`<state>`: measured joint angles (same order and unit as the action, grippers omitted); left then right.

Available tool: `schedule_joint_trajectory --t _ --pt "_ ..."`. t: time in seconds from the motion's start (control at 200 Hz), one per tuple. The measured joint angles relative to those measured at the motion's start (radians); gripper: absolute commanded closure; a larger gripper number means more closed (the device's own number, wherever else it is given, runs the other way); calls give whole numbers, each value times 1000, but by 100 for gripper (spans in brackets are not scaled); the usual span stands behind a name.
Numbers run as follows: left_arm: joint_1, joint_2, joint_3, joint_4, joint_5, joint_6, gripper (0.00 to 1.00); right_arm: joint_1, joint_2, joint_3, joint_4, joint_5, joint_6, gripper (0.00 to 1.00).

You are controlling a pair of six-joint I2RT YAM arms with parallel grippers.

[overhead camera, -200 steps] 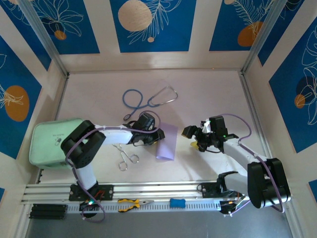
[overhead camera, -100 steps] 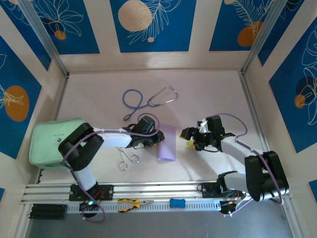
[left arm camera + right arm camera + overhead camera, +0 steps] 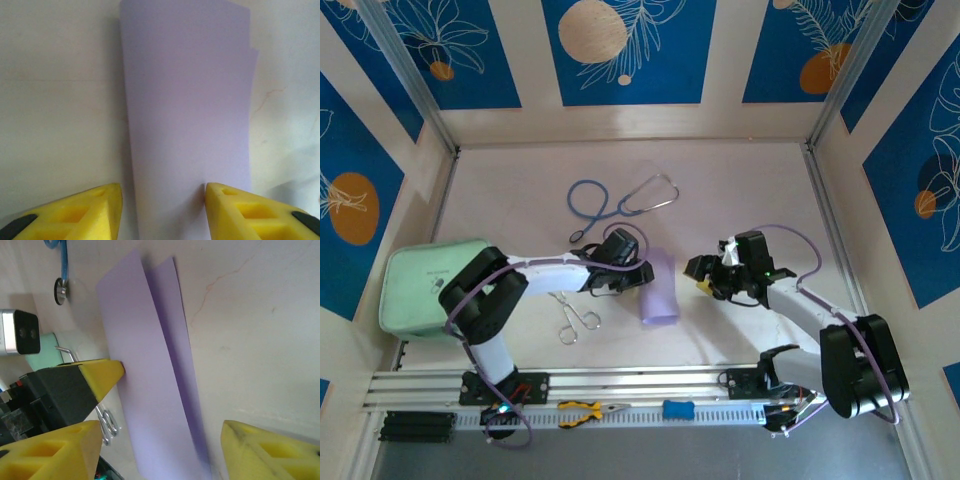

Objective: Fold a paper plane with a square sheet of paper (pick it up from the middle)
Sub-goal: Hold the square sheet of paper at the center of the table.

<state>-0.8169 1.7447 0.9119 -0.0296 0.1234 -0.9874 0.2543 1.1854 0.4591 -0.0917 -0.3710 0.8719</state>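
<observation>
The thin pale lilac square sheet of paper (image 3: 658, 290), folded in half lengthwise into a strip, lies flat on the table just nearer the arms than the blue-tubed stethoscope (image 3: 618, 207). The left gripper (image 3: 162, 210), also on the stethoscope's near side, is partly spread, its yellow fingers straddling the strip's edge without pinching it. The right gripper (image 3: 160, 450), farther right of the stethoscope, gapes wide and grasps nothing.
</observation>
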Motion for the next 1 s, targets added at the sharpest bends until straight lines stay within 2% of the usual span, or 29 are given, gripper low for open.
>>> schedule_joint_trajectory --t 0.075,0.31,0.61,1.0 --pt "0 0 1 -18 -3 23 52 3 0 -3 2 -4 -2 49" --pt "0 19 36 -64 -2 91 51 35 18 -3 2 -3 1 57" --pt "0 28 51 -87 -2 134 49 62 64 -2 57 -23 21 91" --pt "-2 40 73 -114 2 152 48 152 190 32 121 -10 47 94"
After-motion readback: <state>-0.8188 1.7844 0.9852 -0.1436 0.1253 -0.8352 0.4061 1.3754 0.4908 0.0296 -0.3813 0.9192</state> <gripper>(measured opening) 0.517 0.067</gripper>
